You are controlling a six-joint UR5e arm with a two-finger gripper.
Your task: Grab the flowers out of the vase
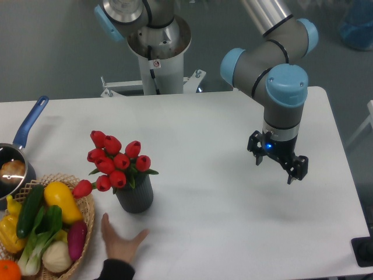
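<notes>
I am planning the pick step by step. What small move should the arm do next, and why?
Probably move the gripper sideways across the table toward the flowers, staying above them. The gripper looks open and empty, far from the vase that holds the flowers. A person's hand rests just in front of the vase, so approach slowly.

We see a silver-grey tubular arm (265, 64) with light-blue joint caps, ending in a black two-finger gripper (278, 163) with a small blue light.

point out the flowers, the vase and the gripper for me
flowers (116, 158): fixed camera, on a red bud mid-bunch.
vase (136, 198): fixed camera, on its ribbed grey side.
gripper (278, 164): fixed camera, midway between its fingertips.
</notes>
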